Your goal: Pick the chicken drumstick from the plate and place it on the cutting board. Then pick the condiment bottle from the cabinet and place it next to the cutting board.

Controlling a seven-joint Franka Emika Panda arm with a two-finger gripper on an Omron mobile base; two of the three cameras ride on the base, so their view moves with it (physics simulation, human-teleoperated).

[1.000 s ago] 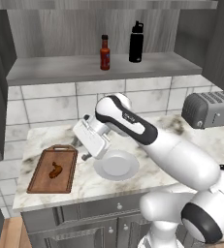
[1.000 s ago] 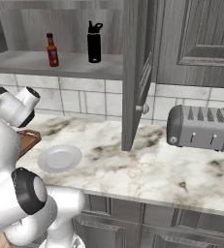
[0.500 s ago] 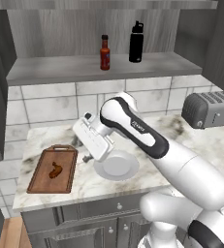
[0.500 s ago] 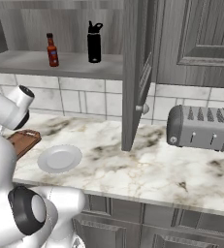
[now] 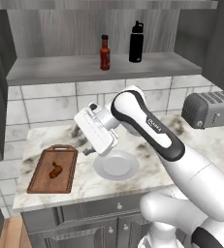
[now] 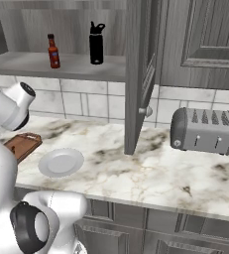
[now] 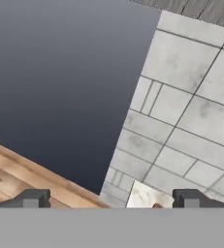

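Lying on cutting board (image 5: 40, 175): chicken drumstick (image 5: 55, 169), small, reddish-brown, thin end toward handle, long axis roughly along board. Tool (image 7: 111, 199) spread wide, empty, raised above desk (image 5: 79, 186) beside plate (image 5: 116, 165).

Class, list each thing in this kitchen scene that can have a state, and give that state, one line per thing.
chicken drumstick: lying on the cutting board
plate: nothing on it
condiment bottle: upright on the cabinet shelf
black bottle: upright, capped
cabinet door: open
gripper: open, holding nothing
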